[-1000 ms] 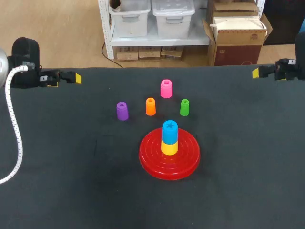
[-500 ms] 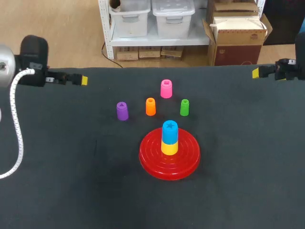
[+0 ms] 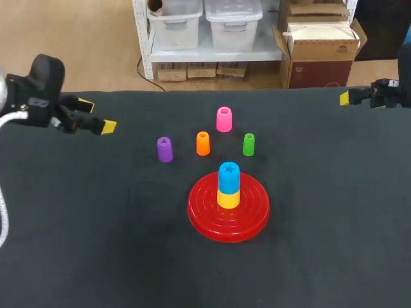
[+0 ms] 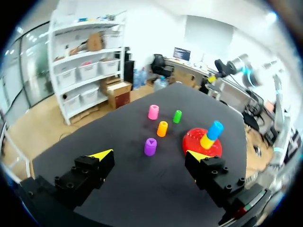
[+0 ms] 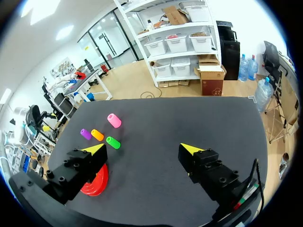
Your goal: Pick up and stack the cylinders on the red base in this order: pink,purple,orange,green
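- Pink cylinder (image 3: 223, 119) stands on the tabletop (image 3: 334, 244), just behind the purple cylinder (image 3: 164, 149), orange cylinder (image 3: 203, 143) and green cylinder (image 3: 248, 144) (a loose row).
- Red base (image 3: 205, 218) carries a blue cylinder (image 3: 228, 174) (star on top) over a yellow cylinder (image 3: 228, 199).
- Left tool (image 3: 96, 115) and right tool (image 5: 143, 149) are both spread, near the far corners.

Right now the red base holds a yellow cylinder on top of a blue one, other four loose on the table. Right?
Order is reversed: the blue cylinder sits on top of the yellow cylinder on the red base, as the head view shows. The rest of the statement holds.
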Controlling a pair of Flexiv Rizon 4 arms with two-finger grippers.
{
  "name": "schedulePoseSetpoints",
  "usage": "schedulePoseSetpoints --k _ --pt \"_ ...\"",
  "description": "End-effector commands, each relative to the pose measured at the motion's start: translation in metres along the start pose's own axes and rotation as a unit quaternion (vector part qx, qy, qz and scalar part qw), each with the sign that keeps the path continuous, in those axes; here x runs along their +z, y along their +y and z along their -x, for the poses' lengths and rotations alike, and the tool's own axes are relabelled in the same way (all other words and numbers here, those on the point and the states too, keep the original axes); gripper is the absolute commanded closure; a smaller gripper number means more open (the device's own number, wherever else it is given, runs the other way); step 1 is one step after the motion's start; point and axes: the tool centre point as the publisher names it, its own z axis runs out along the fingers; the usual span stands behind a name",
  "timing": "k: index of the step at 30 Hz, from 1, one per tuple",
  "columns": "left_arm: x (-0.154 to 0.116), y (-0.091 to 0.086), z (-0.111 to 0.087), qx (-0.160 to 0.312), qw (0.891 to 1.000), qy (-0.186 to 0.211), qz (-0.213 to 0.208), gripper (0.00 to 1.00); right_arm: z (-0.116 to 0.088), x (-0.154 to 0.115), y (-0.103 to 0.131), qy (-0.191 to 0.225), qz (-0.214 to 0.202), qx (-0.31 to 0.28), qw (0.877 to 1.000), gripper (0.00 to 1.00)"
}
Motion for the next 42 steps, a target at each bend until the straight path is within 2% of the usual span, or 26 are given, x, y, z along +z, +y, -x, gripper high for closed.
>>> schedulePoseSetpoints --k 1,9,14,19,42 --pt "-0.003 0.012 -0.008 0.102 0.980 -0.031 -0.171 0.00 0.000 0.000 0.001 0.000 -0.002 0.000 1.000 0.00" --pt "-0.002 0.008 -0.005 0.107 0.978 -0.031 -0.177 0.00 0.000 0.000 0.001 0.000 -0.002 0.000 1.000 0.00" --pt "0.004 0.009 -0.009 0.092 0.984 -0.023 -0.148 0.00 0.000 0.000 0.001 0.000 -0.002 0.000 1.000 0.00" --pt "0.002 0.003 -0.010 0.093 0.983 -0.021 -0.157 0.00 0.000 0.000 0.001 0.000 -0.002 0.000 1.000 0.00" --pt "0.003 0.002 -0.012 0.094 0.983 -0.017 -0.155 0.00 0.000 0.000 0.001 0.000 -0.002 0.000 1.000 0.00"
